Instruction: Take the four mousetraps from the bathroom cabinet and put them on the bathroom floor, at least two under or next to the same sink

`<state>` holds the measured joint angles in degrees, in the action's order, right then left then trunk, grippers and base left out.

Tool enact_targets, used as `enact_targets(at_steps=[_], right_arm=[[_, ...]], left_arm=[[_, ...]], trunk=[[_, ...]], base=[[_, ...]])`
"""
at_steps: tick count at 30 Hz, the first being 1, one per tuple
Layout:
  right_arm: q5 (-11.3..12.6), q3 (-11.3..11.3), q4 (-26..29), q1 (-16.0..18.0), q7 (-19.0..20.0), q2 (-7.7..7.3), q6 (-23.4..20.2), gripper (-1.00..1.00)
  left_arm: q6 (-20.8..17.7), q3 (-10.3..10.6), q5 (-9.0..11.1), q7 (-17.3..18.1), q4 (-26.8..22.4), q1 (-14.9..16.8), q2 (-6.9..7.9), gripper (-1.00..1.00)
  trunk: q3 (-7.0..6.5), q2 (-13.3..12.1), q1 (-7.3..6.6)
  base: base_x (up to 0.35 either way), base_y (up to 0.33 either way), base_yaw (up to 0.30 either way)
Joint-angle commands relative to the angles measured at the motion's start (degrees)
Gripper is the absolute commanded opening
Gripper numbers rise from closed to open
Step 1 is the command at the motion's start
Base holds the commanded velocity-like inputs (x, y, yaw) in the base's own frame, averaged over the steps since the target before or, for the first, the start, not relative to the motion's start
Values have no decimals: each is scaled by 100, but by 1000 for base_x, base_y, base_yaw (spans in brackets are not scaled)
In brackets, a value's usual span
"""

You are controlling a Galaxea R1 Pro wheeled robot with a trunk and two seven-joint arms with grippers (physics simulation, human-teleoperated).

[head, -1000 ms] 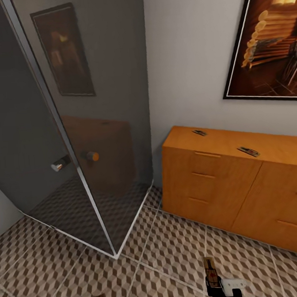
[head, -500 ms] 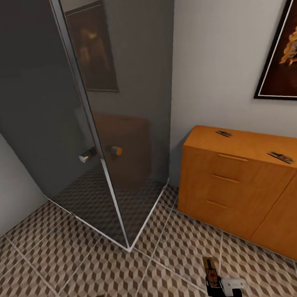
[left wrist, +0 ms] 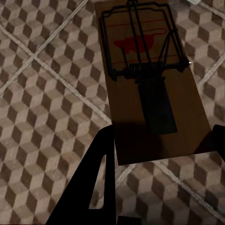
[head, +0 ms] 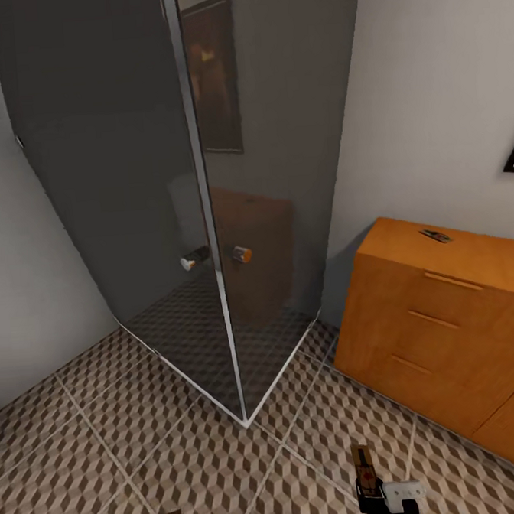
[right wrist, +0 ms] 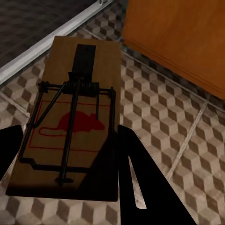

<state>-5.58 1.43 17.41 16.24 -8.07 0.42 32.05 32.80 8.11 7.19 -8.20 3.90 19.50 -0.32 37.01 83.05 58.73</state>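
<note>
Right gripper is clamping a mousetrap between its dark fingers, board sticking out ahead of the fingertips with the red mouse mark and wire parts facing up; in the head view this gripper is sitting at the bottom edge with the trap pointing away from it. Left gripper is gripping a second mousetrap the same way, fingers pressing on both long edges of the board, trap end poking out ahead. Below both traps the bathroom floor is showing its cube-pattern tiles. Ahead and to the right of the right gripper the cabinet is standing against the wall, with another mousetrap on the cabinet top lying flat near the back edge. Ahead and to the left of the grippers a dark glass shower enclosure is standing, corner post nearest, round knob on the glass.
</note>
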Motion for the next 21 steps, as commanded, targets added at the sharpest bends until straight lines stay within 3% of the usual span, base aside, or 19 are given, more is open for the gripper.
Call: enact_targets(at_steps=[1, 21], right_arm=[[-49, 16, -2, 2, -20, 2, 12, -100], [-49, 16, -1, 2, -26, 2, 12, -100]], left_arm=[[33, 50, 45, -6, 24, 10, -3, -100], [33, 50, 45, -7, 24, 10, -3, -100]], trunk=[[8, 3, 0], [76, 3, 0]], base=[[0, 0, 278], [0, 0, 278]])
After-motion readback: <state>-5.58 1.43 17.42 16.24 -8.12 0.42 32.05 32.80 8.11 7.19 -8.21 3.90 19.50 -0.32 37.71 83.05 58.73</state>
